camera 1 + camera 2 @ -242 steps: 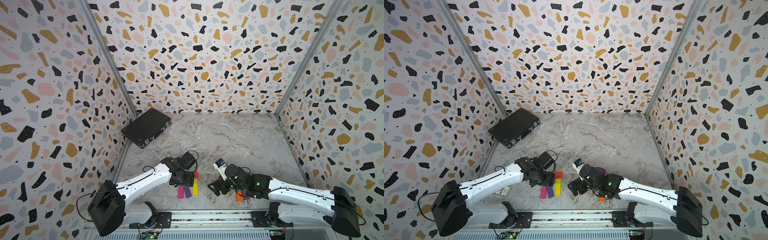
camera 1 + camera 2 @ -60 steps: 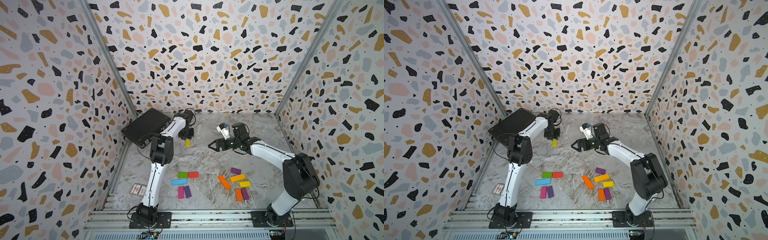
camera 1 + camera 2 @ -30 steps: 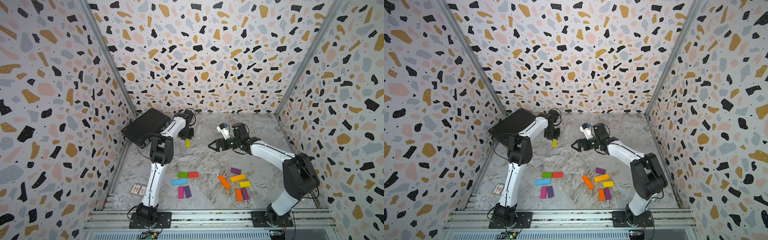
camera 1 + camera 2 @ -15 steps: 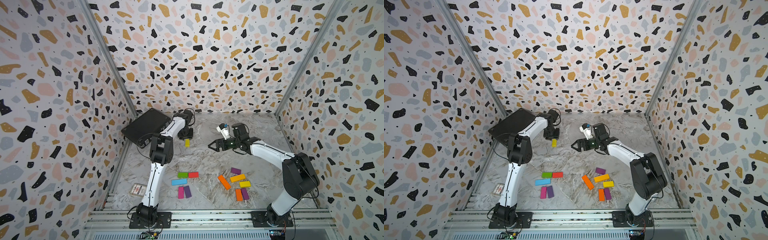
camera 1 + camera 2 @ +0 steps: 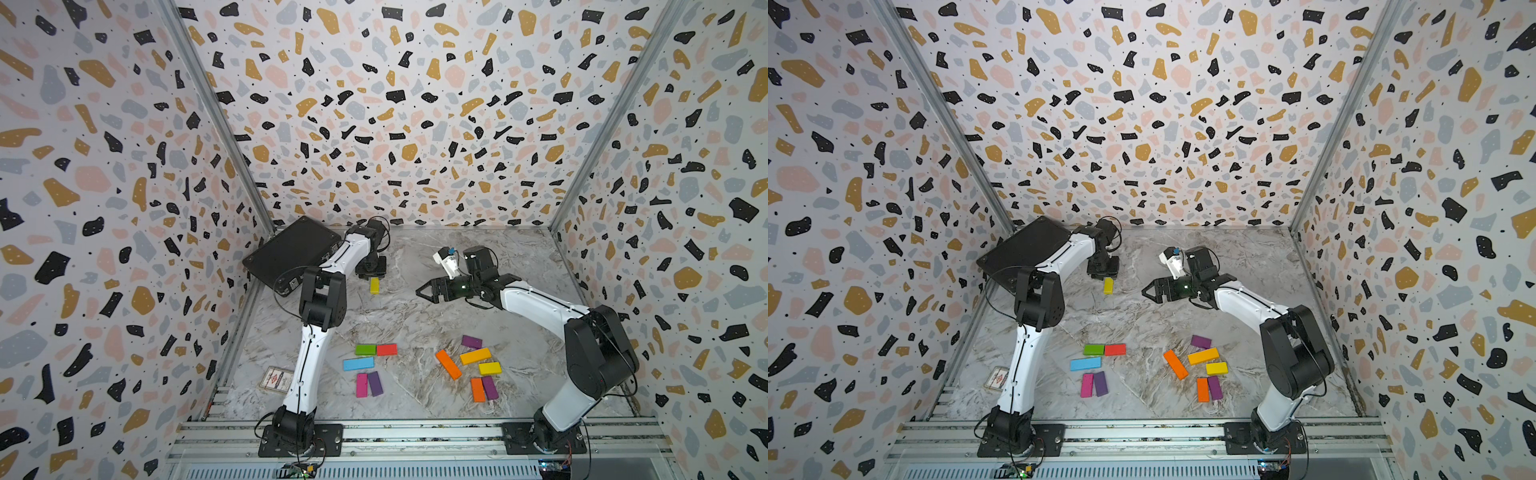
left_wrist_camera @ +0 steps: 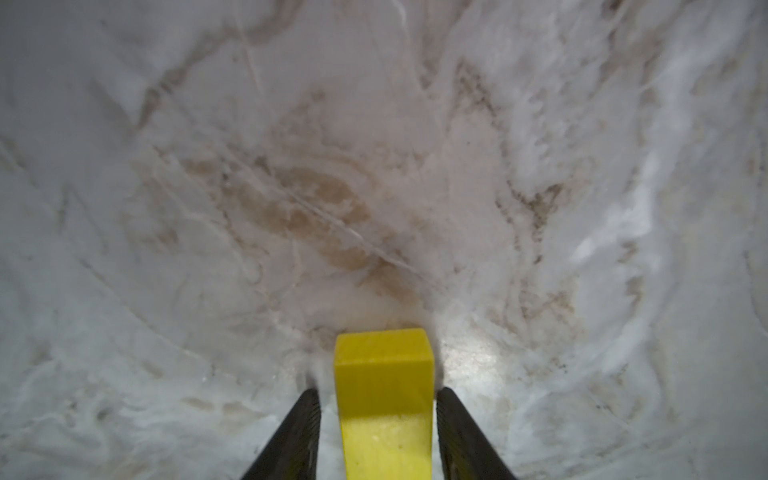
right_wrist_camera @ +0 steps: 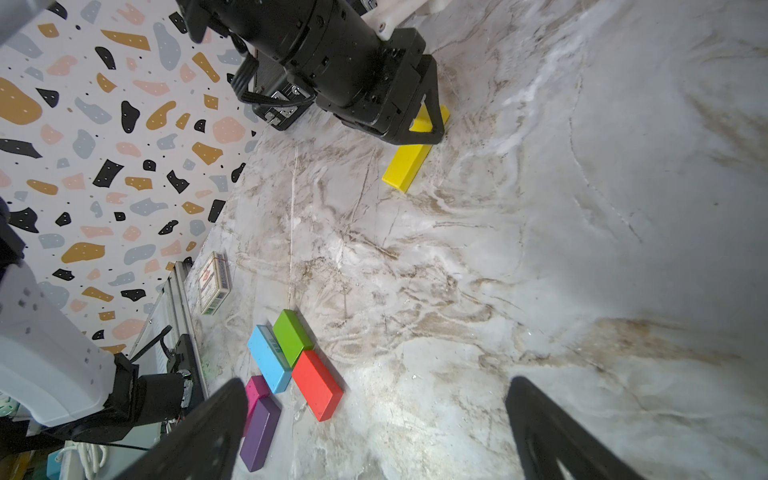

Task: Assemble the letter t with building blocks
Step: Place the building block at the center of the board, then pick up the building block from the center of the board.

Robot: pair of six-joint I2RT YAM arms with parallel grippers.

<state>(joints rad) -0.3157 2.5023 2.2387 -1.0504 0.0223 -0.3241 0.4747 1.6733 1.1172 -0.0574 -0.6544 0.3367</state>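
1. Left gripper (image 6: 379, 392) straddles a yellow block (image 6: 382, 361) lying flat at the table's (image 5: 407, 324) rear, jaws slightly apart, not pinching.
2. Right gripper (image 7: 374, 384) hovers mid-table, spread wide, empty.
3. 11 more blocks (image 5: 358, 364) sit in 2 front clusters.

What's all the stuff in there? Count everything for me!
lone block: one, yellow, lying flat, far side.
left cluster: five blocks, green, red, blue, pink, purple, front.
right cluster: six blocks, two purple, two orange, amber, yellow, front.
case: one, black, far left corner.
card box: one, pale with red print, front left edge.
table: one, grey marble.
left gripper: one, black, open astride the lone block.
right gripper: one, black, open, empty, above mid-table.
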